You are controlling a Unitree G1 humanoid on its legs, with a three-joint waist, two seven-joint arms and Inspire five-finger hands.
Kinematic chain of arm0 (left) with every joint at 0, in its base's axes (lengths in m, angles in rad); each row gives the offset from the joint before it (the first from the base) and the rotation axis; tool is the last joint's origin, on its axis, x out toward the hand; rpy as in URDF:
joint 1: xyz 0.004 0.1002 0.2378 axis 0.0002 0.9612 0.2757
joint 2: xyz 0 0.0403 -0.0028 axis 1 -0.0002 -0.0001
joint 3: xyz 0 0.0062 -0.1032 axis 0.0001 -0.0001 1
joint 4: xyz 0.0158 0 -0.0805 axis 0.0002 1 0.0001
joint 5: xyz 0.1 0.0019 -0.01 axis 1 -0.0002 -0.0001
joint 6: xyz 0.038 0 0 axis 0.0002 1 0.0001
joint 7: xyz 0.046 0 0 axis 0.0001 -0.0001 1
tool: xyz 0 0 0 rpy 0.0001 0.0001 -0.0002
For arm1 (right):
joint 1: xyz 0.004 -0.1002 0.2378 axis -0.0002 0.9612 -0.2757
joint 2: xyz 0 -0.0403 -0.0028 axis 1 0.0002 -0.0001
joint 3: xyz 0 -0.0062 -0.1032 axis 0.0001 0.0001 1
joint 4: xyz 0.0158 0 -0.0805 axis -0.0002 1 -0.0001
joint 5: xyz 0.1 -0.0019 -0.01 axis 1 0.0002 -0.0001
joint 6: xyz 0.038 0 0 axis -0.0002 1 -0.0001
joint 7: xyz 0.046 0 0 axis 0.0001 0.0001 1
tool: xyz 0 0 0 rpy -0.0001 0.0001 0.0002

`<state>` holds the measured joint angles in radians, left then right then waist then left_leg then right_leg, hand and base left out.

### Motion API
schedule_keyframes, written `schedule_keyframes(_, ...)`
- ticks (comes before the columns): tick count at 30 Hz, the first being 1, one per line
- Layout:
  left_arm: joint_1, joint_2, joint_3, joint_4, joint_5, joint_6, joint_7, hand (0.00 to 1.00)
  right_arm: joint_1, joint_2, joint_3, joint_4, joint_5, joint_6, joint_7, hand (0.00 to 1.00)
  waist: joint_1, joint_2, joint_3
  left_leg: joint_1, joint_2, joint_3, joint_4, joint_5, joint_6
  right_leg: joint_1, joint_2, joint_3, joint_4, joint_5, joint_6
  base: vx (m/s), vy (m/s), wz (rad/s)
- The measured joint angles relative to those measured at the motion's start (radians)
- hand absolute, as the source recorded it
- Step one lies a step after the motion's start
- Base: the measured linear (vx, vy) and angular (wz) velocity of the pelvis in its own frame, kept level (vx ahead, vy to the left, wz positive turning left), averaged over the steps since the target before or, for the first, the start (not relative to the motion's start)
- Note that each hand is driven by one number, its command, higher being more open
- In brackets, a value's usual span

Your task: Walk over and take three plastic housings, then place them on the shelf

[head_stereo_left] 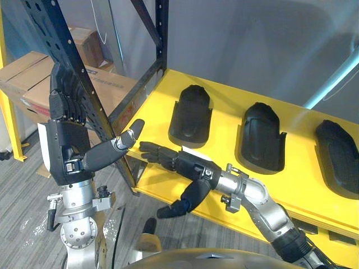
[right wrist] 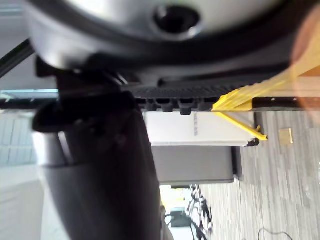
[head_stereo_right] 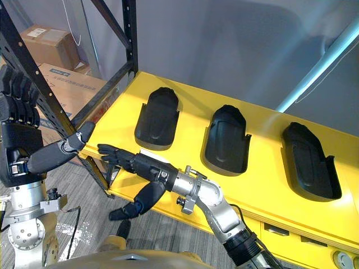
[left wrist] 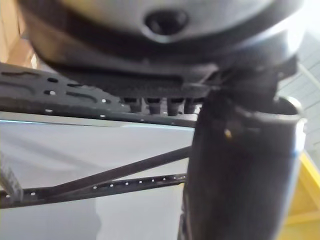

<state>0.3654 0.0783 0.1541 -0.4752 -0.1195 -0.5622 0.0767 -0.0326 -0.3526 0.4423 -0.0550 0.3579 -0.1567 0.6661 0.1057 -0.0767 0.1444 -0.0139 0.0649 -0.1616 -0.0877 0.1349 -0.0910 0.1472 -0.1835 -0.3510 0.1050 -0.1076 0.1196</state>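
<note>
Three black plastic housings lie in a row on the yellow shelf (head_stereo_left: 297, 190): the left one (head_stereo_left: 190, 115), the middle one (head_stereo_left: 262, 137) and the right one (head_stereo_left: 336, 148). My right hand (head_stereo_left: 179, 159) stretches flat over the shelf's front left edge, fingers straight, thumb hanging below the edge, a short way in front of the left housing. It holds nothing. My left hand (head_stereo_left: 70, 134) is raised upright beside the rack's black upright (head_stereo_left: 84, 84), open, with its thumb pointing toward the shelf's corner.
Cardboard boxes (head_stereo_left: 33, 78) are stacked behind the rack at the left. A white piece forms part of the back of my right hand. A diagonal black brace (head_stereo_right: 109, 22) crosses the rack's side. Grey floor lies below.
</note>
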Motion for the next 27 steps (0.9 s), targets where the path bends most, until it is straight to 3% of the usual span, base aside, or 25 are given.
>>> schedule_keyframes(9, -0.003, 0.0, -0.022, -0.002, -0.032, -0.002, 0.016, 1.0, 0.011, 0.047, -0.059, 0.058, -0.068, -0.078, -0.148, 1.0, 0.002, 0.005, 0.03, -0.026, 0.0, -0.008, 0.004, 0.009, -0.009, -0.025, 0.001, -0.004, 0.007, 0.001, 0.001, 0.0, -0.001, 0.01)
schedule_keyframes(22, -0.003, -0.001, -0.031, -0.001, -0.072, -0.001, 0.004, 1.0, 0.009, 0.08, -0.108, 0.096, -0.084, -0.114, -0.182, 1.0, 0.001, 0.011, 0.062, -0.016, 0.001, -0.014, 0.004, 0.011, -0.005, -0.022, 0.001, -0.006, 0.02, -0.006, -0.008, -0.01, -0.005, 0.01)
schedule_keyframes(27, -0.001, -0.002, -0.032, -0.001, -0.074, 0.0, 0.0, 1.0, 0.009, 0.086, -0.107, 0.099, -0.157, -0.122, -0.22, 1.0, 0.002, 0.011, 0.062, -0.015, 0.001, -0.014, 0.004, 0.013, -0.008, -0.021, 0.001, -0.006, 0.02, -0.005, -0.007, 0.0, 0.0, 0.0)
